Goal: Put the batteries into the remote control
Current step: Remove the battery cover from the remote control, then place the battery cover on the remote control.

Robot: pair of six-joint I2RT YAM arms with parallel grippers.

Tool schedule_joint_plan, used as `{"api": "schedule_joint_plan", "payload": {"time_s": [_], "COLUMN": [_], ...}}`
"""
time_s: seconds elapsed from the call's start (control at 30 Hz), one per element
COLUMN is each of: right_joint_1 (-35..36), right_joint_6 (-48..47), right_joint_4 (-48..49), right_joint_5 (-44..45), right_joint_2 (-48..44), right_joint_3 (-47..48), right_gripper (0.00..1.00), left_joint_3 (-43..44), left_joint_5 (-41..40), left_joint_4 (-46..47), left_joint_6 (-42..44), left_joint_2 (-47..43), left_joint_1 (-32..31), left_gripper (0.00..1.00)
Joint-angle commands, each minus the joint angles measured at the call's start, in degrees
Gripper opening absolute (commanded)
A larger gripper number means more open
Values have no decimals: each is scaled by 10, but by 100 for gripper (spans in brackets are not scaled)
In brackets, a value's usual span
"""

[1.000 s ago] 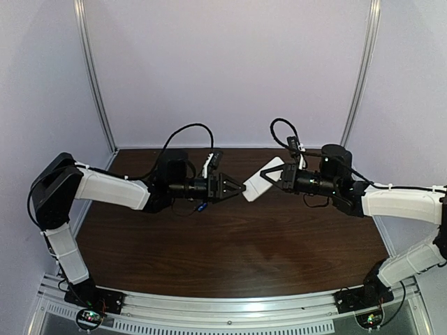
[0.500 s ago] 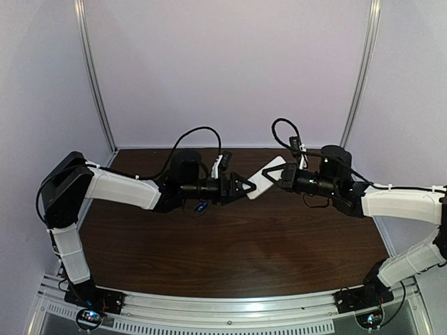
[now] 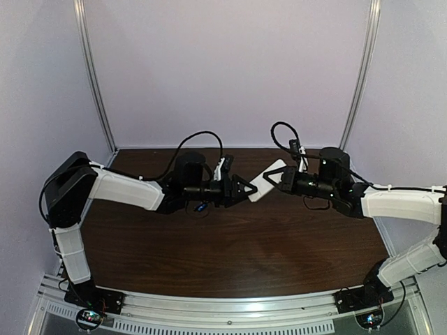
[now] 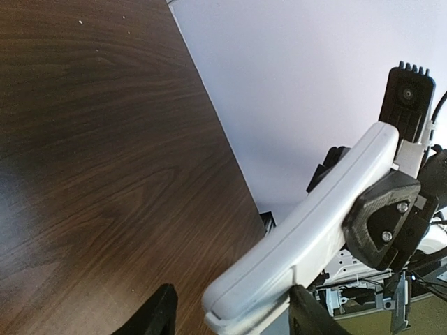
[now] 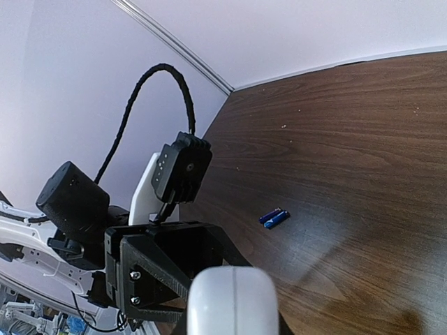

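Note:
My right gripper [image 3: 281, 179] is shut on the white remote control [image 3: 263, 182] and holds it tilted above the table, its free end towards the left arm. In the left wrist view the remote [image 4: 314, 230] runs from lower left to upper right. My left gripper [image 4: 230, 313] is open, its jaws on either side of the remote's near end; the left finger [image 4: 159, 314] stands apart from it. The two blue batteries [image 5: 274, 218] lie side by side on the table, and show in the top view [image 3: 201, 206] under the left arm.
The dark wooden table [image 3: 237, 244] is walled by pale panels at the back and sides. The left arm's black cable [image 3: 192, 136] loops above its wrist. The arm bases sit on a metal rail [image 3: 230, 307] at the near edge.
My left arm has reached to the right, bringing its open jaws up to the remote's free end. The right gripper with the remote has shifted slightly.

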Motion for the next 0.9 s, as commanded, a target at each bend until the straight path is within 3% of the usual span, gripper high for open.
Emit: {"api": "schedule_joint_plan", "payload": {"time_s": [0.0,0.47,0.73,0.87], "right_joint_1": [11,-1,-36,-74], "right_joint_6": [1,-7,-21,-23], "right_joint_4": [41,24,-37,-45], "right_joint_5": [-31,-21,23,11], "right_joint_2": [-28,-28,-25,-31], "right_joint_3": [0,-1,-5,-23], "right_gripper": [0,0,0,0], "left_joint_3": [-10,-27,-53,-76], "left_joint_5": [-40,-32,-15,6], "left_joint_4": [-30,-18,52,6], "left_joint_6": [-24,-27,0,53], "left_joint_2": [32,34,-12,-59], "left_joint_1": [6,7,6,6], "left_gripper": [51,24,0,0]}}
